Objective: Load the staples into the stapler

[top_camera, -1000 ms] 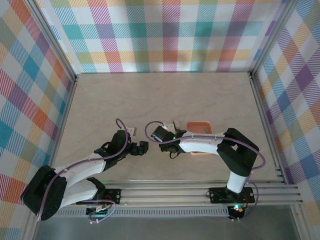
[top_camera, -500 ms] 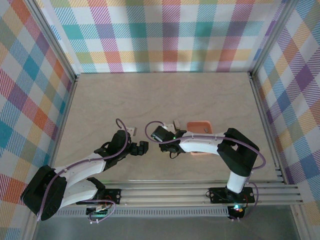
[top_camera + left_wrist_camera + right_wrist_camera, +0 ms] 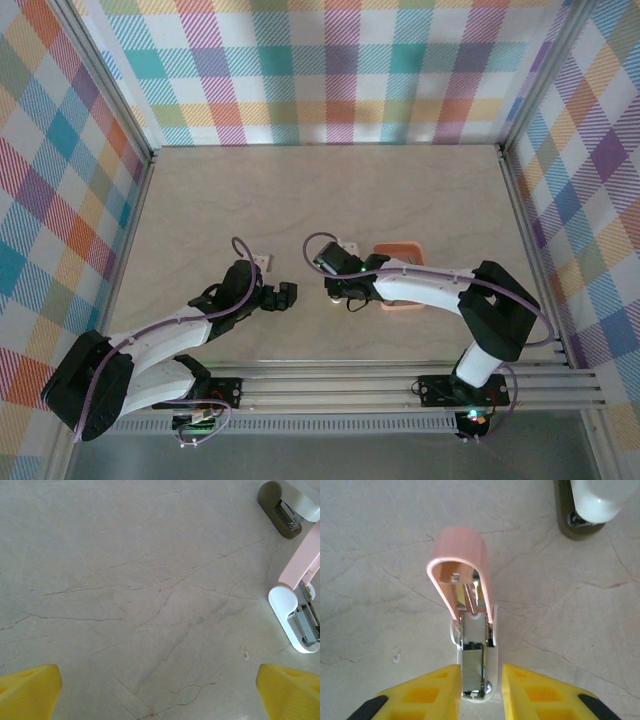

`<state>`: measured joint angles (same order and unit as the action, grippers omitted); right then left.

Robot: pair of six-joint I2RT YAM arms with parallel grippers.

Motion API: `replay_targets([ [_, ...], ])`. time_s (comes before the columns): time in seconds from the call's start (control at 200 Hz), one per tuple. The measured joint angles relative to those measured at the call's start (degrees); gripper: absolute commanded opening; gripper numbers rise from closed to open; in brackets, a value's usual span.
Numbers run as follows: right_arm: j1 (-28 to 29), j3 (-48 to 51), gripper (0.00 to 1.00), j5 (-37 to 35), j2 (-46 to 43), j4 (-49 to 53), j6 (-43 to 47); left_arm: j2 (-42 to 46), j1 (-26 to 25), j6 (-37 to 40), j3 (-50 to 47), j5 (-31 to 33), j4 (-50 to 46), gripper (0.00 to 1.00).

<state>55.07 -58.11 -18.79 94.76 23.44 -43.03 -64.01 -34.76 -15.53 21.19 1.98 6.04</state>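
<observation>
**Closing out the load: stapler open, lid yet to come down**

Starting nearest the arm bases, the left hand (image 3: 160,695) hangs low over bare surface (image 3: 330,190) with its fingers spread wide and nothing between them. The stapler (image 3: 472,645) lies just off to its right. The right hand (image 3: 480,690) is set narrow, with its yellow fingertips (image 3: 427,692) flanking the stapler's near white end. Whether they press it or only hover above, I cannot tell.

The pink lid is hinged up, and a grey block that looks like the staples (image 3: 471,667) sits in the metal channel (so the loading itself appears largely done). The next move is probably to check the strip is seated flat, then fold the lid down while the base is kept steady. That calls for a light push, since so small a stapler would likely skid.

Just beyond the stapler lies an olive-and-white oblong piece (image 3: 575,515), close enough to be nudged. The salmon tray (image 3: 395,248) sits to the right, partly under the right arm. Farther out, the surface runs open to the plaid walls (image 3: 330,70), giving ample room.
</observation>
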Motion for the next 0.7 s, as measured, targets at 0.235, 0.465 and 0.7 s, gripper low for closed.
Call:
replay_targets([
  [0.235,0.0,-4.3,0.24,2.7,5.6,2.5,0.6,0.0,0.0,0.0,0.1,0.0,0.0,1.0],
  [0.465,0.0,-5.2,0.25,3.1,6.4,3.5,0.6,0.0,0.0,0.2,0.1,0.0,0.0,1.0],
  [0.7,0.0,-7.4,0.25,3.0,8.6,5.0,0.6,0.0,0.0,0.2,0.1,0.1,0.0,1.0],
])
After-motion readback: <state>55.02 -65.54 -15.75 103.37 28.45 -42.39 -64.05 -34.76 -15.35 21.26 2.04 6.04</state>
